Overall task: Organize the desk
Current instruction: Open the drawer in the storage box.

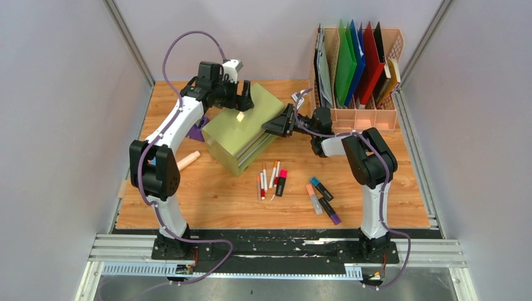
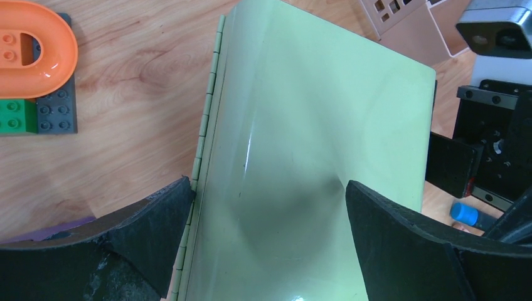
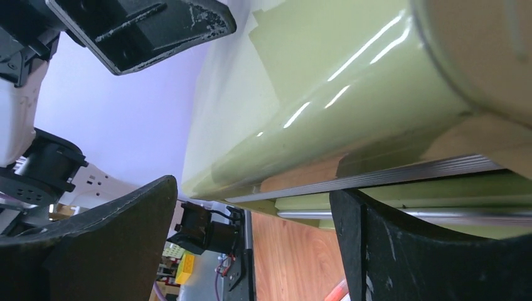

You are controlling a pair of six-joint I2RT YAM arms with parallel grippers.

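The desk (image 1: 213, 194) is an orange-brown wood tabletop with a black and silver rail (image 1: 276, 241) along its near edge. An olive-green drawer chest (image 1: 241, 128) stands tilted in its middle. My left gripper (image 1: 243, 100) is open over the chest's far end; in the left wrist view (image 2: 270, 213) its fingers (image 2: 147, 232) spread across the chest's glossy green face (image 2: 301, 125), gripping nothing. My right gripper (image 1: 277, 124) is open at the chest's right corner; in the right wrist view (image 3: 251, 219) it faces the chest (image 3: 313, 81) and its metal drawer handles (image 3: 389, 175).
Several pens and markers (image 1: 270, 179) and highlighters (image 1: 323, 197) lie in front of the chest. A peach file rack (image 1: 357, 69) with coloured folders stands at the back right. A pink object (image 1: 188, 160) and a purple piece (image 1: 197, 133) lie left of the chest. Toy bricks (image 2: 37, 69) lie behind it.
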